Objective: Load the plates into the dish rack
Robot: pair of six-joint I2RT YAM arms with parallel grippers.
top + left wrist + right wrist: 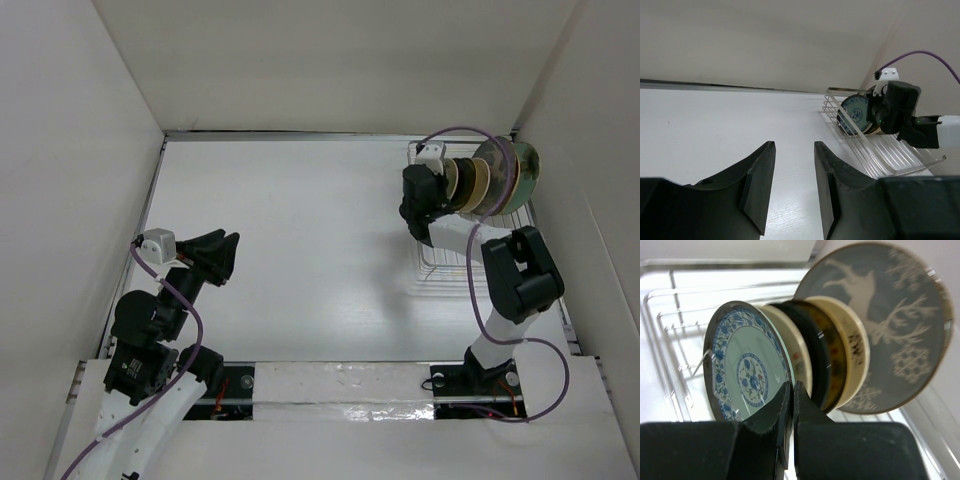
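Several plates stand upright in a row at the far end of the silver wire dish rack [445, 262], [670, 315]. A blue-patterned plate [740, 370] is nearest. Behind it stand a cream one, a black plate [812, 340], another cream plate [855, 347] and a large grey plate with white deer [890, 315]. My right gripper [792, 384], [445, 190] is shut, its tips closed on the blue-patterned plate's rim, with the plate's edge between them. My left gripper [794, 145], [230, 258] hangs open and empty over the bare table at the left, far from the rack [880, 155].
White walls enclose the table on the left, back and right, and the rack sits close to the right wall. The right arm's purple cable [470, 135] loops over the rack. White tabletop [310, 230] lies between the two arms.
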